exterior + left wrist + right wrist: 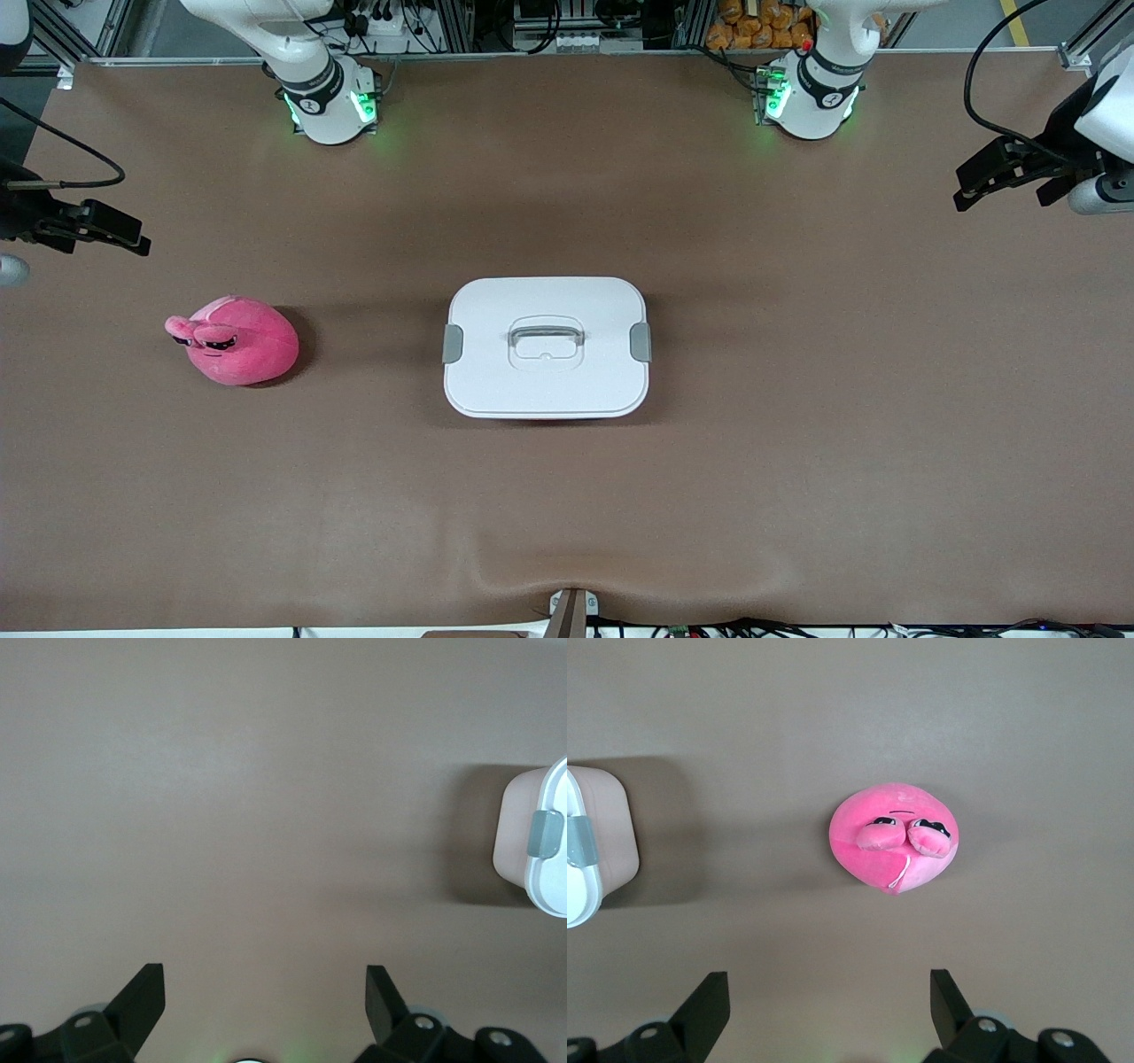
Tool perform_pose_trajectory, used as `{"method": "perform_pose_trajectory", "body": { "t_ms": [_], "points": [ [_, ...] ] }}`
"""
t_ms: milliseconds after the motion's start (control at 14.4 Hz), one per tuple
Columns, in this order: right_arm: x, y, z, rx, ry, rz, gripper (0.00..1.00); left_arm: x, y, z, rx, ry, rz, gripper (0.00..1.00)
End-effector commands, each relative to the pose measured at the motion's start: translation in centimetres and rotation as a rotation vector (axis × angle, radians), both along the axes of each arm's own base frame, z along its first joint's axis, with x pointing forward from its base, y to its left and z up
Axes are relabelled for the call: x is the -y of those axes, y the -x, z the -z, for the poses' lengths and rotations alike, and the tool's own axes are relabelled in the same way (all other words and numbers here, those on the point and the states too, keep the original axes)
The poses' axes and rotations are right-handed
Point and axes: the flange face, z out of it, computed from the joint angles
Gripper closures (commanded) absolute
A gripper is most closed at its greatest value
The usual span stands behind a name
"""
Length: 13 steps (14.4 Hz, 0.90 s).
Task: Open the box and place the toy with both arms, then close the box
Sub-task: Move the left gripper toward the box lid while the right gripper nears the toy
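Observation:
The box point(547, 346) stands at the table's middle, its white lid on and a grey clip point(452, 344) at each end. The pink toy point(237, 339) lies on the table toward the right arm's end, beside the box. My left gripper point(973, 184) hangs open and empty over the table's left-arm end; its wrist view point(264, 992) shows bare table and one clipped box end point(542, 847). My right gripper point(124, 236) hangs open and empty over the right-arm end, above the table beside the toy; its wrist view point(829, 997) shows the toy point(893, 837) and the box's end point(598, 850).
The brown table cover has a raised fold point(567, 567) at the edge nearest the front camera, above a small bracket point(571, 611). The two arm bases point(332, 106) point(811, 97) stand along the edge farthest from that camera.

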Motion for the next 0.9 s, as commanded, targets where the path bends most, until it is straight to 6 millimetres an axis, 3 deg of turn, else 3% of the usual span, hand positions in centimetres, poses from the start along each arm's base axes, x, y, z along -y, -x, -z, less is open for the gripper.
{"method": "perform_pose_trajectory", "body": {
  "t_ms": [0, 278, 833],
  "points": [
    [-0.1, -0.4, 0.1, -0.009, 0.019, 0.010, 0.00, 0.0, 0.3, 0.1, -0.009, 0.014, 0.019, 0.00],
    [-0.1, -0.4, 0.2, -0.009, 0.019, 0.012, 0.00, 0.0, 0.2, 0.2, -0.011, 0.018, 0.018, 0.00],
    [-0.1, -1.4, 2.1, -0.038, 0.021, 0.014, 0.00, 0.0, -0.4, 0.9, -0.019, 0.008, 0.017, 0.00]
  ]
}}
